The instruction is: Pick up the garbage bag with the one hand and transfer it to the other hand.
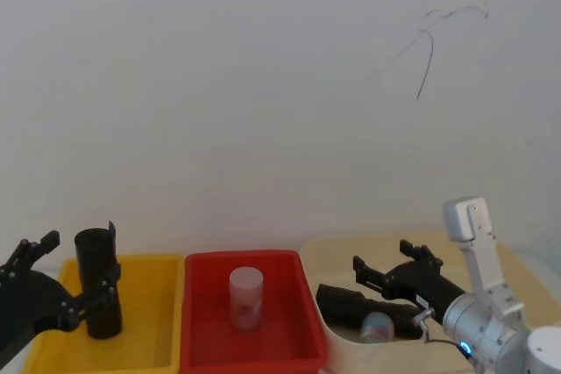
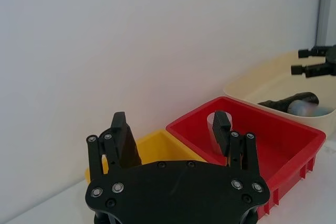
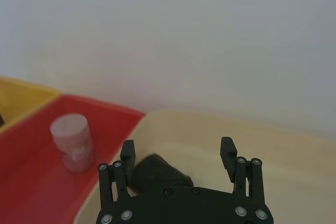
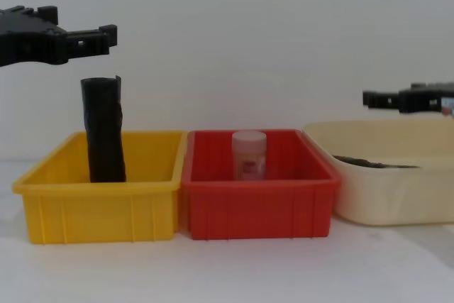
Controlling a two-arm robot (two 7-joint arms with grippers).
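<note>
The left pincer [image 2: 169, 124] hangs open, high over the yellow bin [image 4: 99, 200] at the left end of the surface. Just at its 6 o'clock in the chest view a creased black roll [image 4: 105, 133] with a ragged rim stands upright; that is not the thing wanted. The red bin [image 4: 255, 207] in the middle holds a pale jar [image 4: 249, 154] standing at its centre. In the cream bin [image 4: 386, 200] on the right the bag [image 1: 346, 302] lies flat on the floor, its long axis running roughly 10 to 4 o'clock in the head view, with a small clear bottle [image 1: 377, 326] touching or just beside its near end. The right pincer [image 3: 177, 148] hovers spread wide over this bin, gripping nothing, and the bag sits at about its 7 o'clock in the head view, low and close. The right arm is plainly the nearer one, so I judge it should take the bag, coming down with its fingers straddling the roll across its length, and then carry it toward the left pincer.
</note>
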